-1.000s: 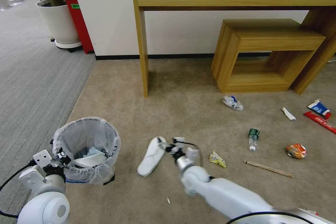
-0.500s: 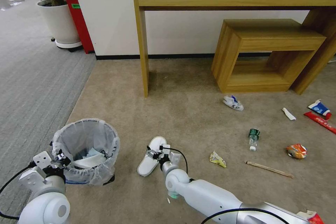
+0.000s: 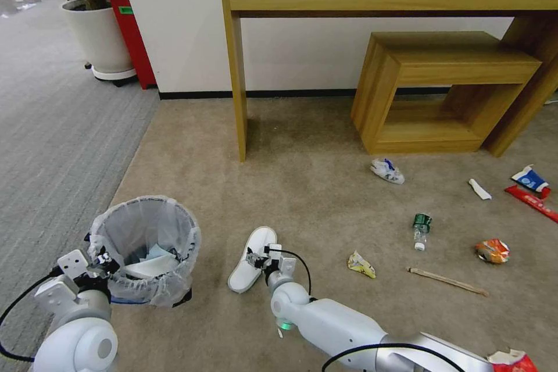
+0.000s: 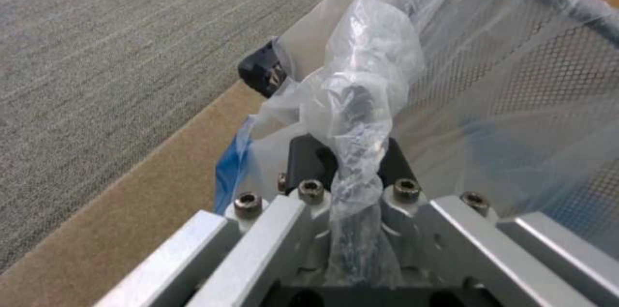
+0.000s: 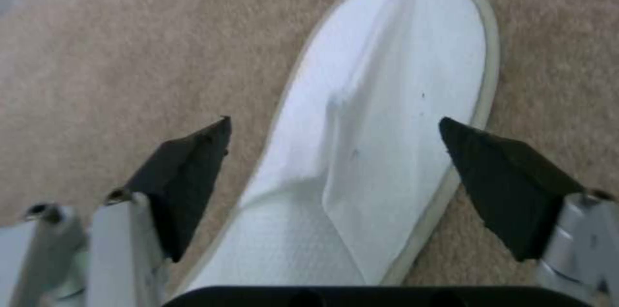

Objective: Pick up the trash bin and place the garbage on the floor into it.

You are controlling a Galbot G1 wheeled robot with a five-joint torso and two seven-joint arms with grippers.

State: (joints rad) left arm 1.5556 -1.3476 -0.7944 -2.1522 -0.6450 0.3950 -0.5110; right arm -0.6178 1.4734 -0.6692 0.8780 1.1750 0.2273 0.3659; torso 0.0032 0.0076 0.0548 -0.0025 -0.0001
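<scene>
Right pincer spread, straddling flat white slipper; short-pile carpet.

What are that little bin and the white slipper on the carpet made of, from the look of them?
The trash bin looks like black perforated metal mesh, judging by the tiny holes seen through its thin, crinkled, translucent plastic liner. The white slipper seems soft matte fabric with a waffle-like weave and a pale stitched edge, probably disposable; I can't be sure.

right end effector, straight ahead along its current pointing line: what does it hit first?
Most likely the white slipper. The right end effector is open, its fingers to either side of the slipper on the carpet. Remaining gap unclear.
</scene>
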